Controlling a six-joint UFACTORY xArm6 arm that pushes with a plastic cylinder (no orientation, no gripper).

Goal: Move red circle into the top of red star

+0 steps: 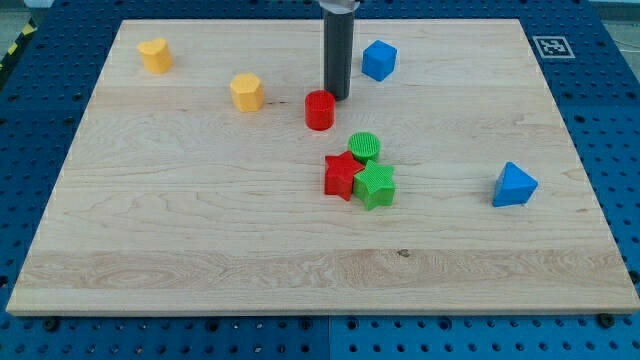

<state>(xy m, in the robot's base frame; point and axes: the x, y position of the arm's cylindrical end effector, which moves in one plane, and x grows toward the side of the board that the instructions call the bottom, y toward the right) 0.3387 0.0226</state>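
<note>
The red circle [319,110] sits on the board a little above centre. The red star [342,176] lies below it and slightly to the view's right, with a clear gap between them. My tip [338,96] is just above and right of the red circle, touching or almost touching its upper right edge. A green circle [364,147] sits at the star's upper right and a green star-like block [375,186] touches the star's right side.
A yellow block [155,55] is at the top left and a yellow hexagon [246,92] is left of the red circle. A blue block [379,60] is right of the rod. A blue triangle [514,185] is at the right.
</note>
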